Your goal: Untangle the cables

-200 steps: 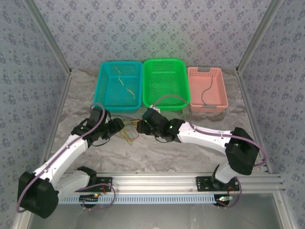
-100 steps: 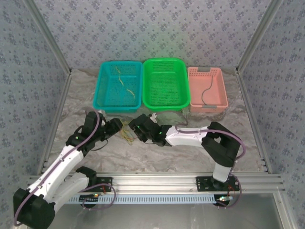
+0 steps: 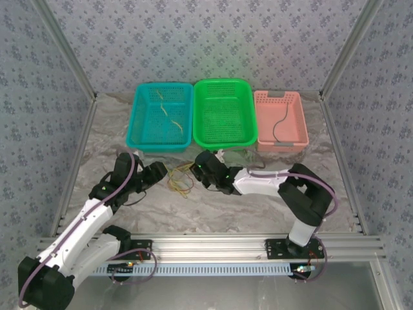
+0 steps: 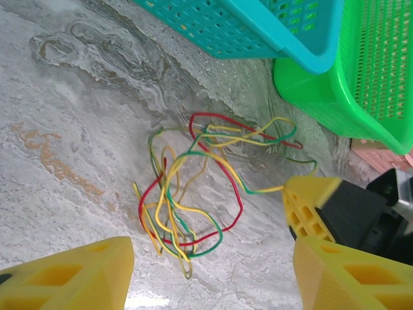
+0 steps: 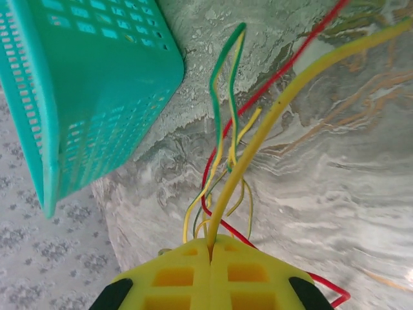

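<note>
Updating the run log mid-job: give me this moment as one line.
left end effector: open, by cables | right end effector: shut on yellow cable | cables: tangled, on table near teal basket

Three baskets sit side by side at the back of the table [image 3: 226, 210], left basket [image 3: 137, 143], middle basket [image 3: 222, 144], right basket [image 3: 282, 144], and the cables [image 3: 180, 179] lie just in front of the left two, between the left gripper [image 3: 159, 172] and right gripper [image 3: 199, 170].

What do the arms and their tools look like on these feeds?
Both the left arm and right arm are white links with black joint housings, a purple-grey hose looping along each. The left tool and right tool have blocky yellow fingers with square recesses.
</note>
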Controlling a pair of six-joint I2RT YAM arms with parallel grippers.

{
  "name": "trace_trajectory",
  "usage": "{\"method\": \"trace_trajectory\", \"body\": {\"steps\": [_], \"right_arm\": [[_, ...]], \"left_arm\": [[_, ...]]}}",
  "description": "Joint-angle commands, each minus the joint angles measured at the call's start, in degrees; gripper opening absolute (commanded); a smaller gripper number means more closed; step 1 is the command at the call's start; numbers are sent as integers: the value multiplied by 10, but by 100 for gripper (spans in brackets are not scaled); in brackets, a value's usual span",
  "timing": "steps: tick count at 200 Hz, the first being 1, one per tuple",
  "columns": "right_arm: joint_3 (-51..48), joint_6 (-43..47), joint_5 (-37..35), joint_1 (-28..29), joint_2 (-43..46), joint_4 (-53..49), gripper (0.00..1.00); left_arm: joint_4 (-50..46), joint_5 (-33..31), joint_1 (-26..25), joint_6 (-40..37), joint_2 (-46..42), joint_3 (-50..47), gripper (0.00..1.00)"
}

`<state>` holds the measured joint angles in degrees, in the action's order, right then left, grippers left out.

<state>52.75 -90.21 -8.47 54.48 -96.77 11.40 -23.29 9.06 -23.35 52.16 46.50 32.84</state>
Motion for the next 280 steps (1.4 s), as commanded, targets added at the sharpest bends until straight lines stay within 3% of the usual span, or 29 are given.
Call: {"method": "trace_trajectory", "body": {"steps": [1,88,121,172,206,243,280], "right_arm": [[-14,75,5,-6,56,-10,0],[-71,225,62,-4,210,-43,0],[-121,269,98,-33,278,-45,0],[-149,303,150,-107,372,-97,0],[-175,302,179,-147,407,-105,0],[-174,300,204,-182,463,-131,0],[-124,293,216,-214,491,-213,0]], "left_arm": [[15,18,2,-9,4,-1,70],[132,71,-25,12,146,-3,75],[140,60,-40,25,158,4,75],[116,44,-75,32,159,25,67],[102,-8,-136,68,192,47,61],[130,-92,-235,68,164,70,56],[201,-28,-278,-34,216,113,43]]}}
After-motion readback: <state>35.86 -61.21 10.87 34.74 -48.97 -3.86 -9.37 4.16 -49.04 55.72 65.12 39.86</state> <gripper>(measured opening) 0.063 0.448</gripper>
